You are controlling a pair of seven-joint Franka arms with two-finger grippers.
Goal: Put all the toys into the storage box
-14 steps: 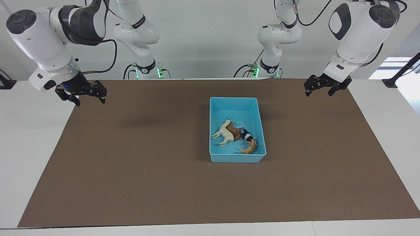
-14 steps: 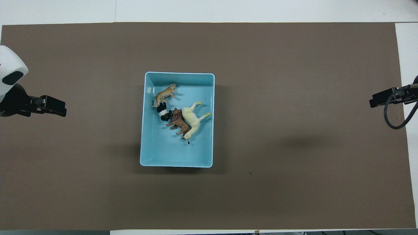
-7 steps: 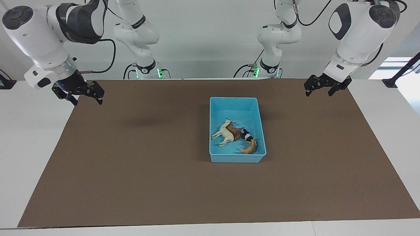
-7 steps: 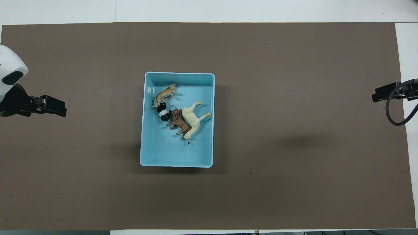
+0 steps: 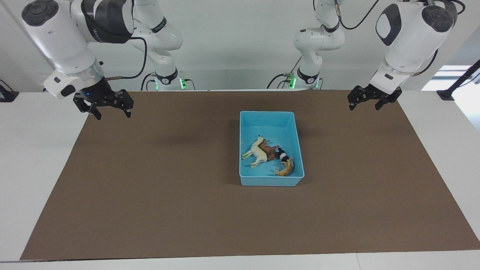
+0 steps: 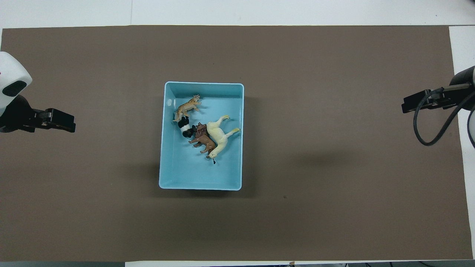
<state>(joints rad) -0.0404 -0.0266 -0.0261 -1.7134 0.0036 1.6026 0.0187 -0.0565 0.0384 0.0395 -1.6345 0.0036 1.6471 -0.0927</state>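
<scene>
All four toys are seen lying inside the storage box (image 5: 270, 179): the cream-white llama (image 5: 256, 154), the brown figurine (image 5: 269, 149) touching it, the panda (image 5: 283, 155) and the orange spotted figurine (image 5: 285, 170) in a row toward the left arm's end. The box is set on the brown mat (image 5: 150, 187), well apart from both claws. The left gripper (image 5: 366, 100) is held open and empty over the mat's edge at its own end. The right gripper (image 5: 108, 108) is likewise open, nothing gripped, over the mat's edge at its end.
</scene>
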